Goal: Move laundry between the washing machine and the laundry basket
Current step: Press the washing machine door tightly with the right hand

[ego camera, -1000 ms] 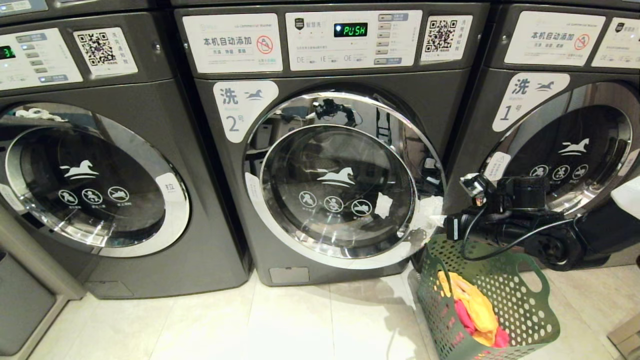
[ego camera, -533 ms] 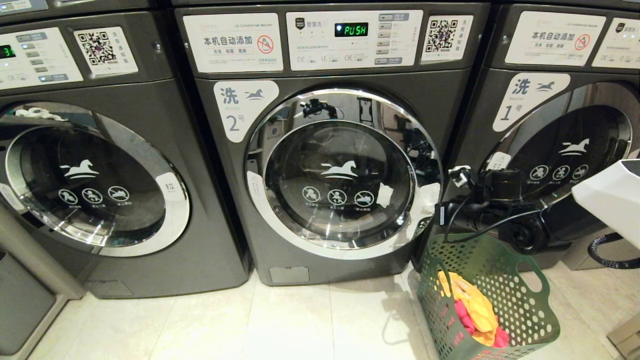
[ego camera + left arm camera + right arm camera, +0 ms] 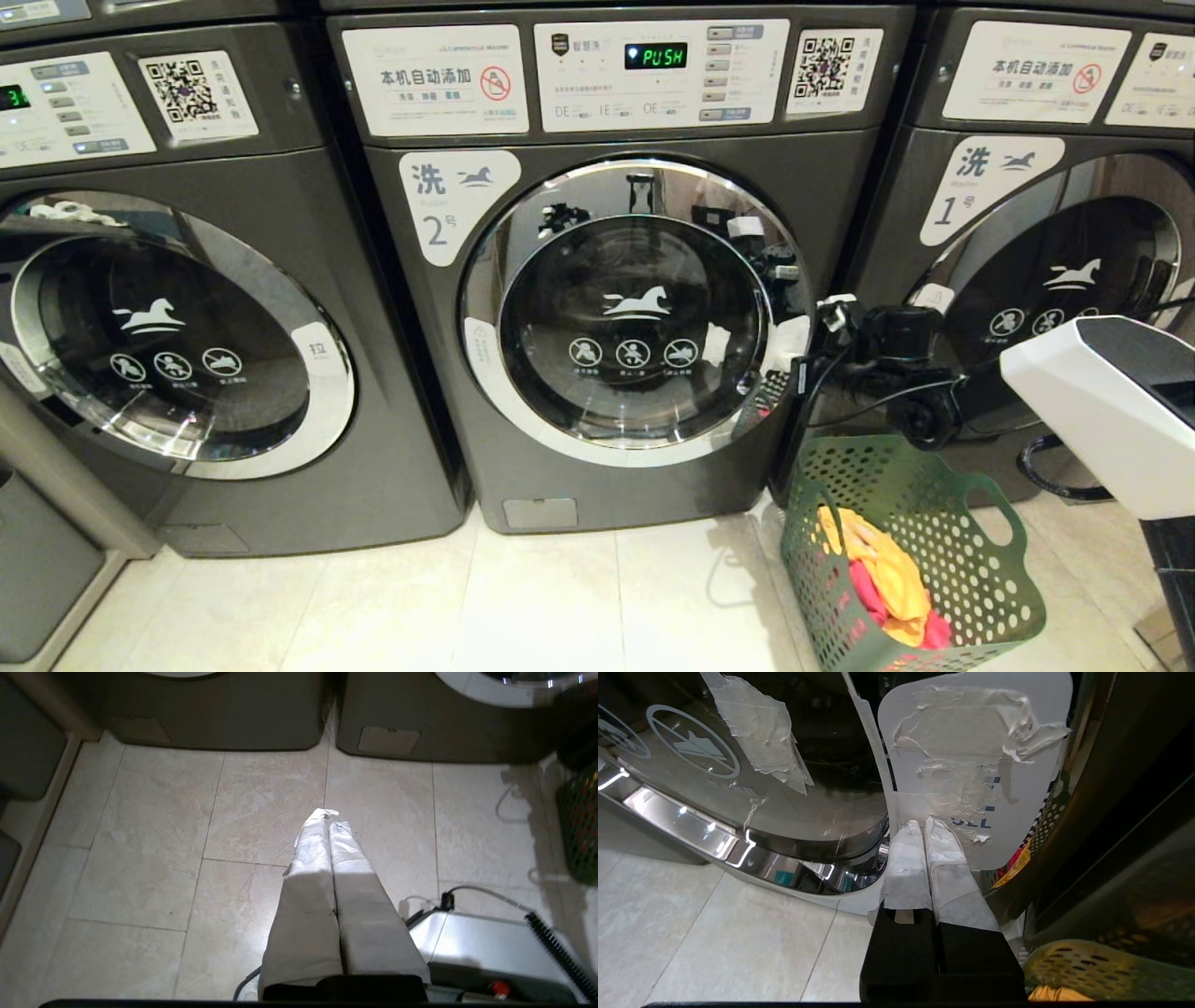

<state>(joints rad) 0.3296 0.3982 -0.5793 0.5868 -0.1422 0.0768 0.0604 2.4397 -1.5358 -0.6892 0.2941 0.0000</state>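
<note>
- A row of three grey front-loading washers faces me; the leftmost washer (image 3: 177,336) has its round door shut and a QR sticker on its panel.
- My left gripper (image 3: 327,816) hangs over the pale tiled floor (image 3: 154,858) before the machines, tape-wrapped fingers pressed together, holding nothing; the head view does not show it.
- The washing machine (image 3: 635,280) marked 2 stands in the middle, its display (image 3: 655,56) reading PUSH and its chrome-ringed door (image 3: 635,317) looking all but shut against the front.
- My right gripper (image 3: 924,826) sits at the door's right edge, fingers closed tight with nothing between them, tips against the white taped label (image 3: 971,765) on the rim; in the head view the black arm reaches in from the right.
- The green perforated laundry basket (image 3: 971,560) stands on the floor below that arm, by the machine's lower right corner, holding yellow and pink laundry (image 3: 887,579).
- The washer marked 1 (image 3: 1055,233) closes the row.
</note>
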